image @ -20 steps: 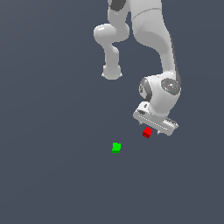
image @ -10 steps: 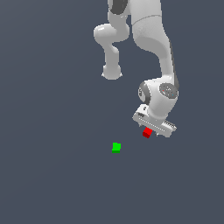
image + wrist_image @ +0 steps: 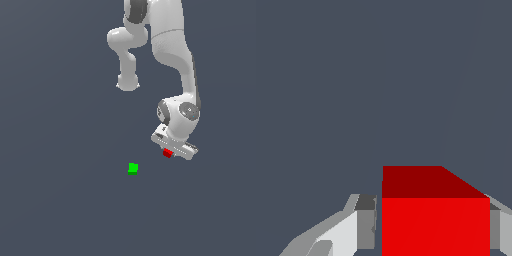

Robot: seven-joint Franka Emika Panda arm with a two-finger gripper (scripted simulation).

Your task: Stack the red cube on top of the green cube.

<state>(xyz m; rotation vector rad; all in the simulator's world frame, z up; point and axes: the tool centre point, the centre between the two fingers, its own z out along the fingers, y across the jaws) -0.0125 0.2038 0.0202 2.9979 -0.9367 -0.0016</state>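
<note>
We see a plain dark grey surface everywhere. The claw is around the red cube; the green cube sits nearby.

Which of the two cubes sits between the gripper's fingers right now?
The red cube: it sits between the fingers of the gripper, flanked on both sides in the wrist view. The green cube lies apart, toward the exterior view's left, untouched.
</note>
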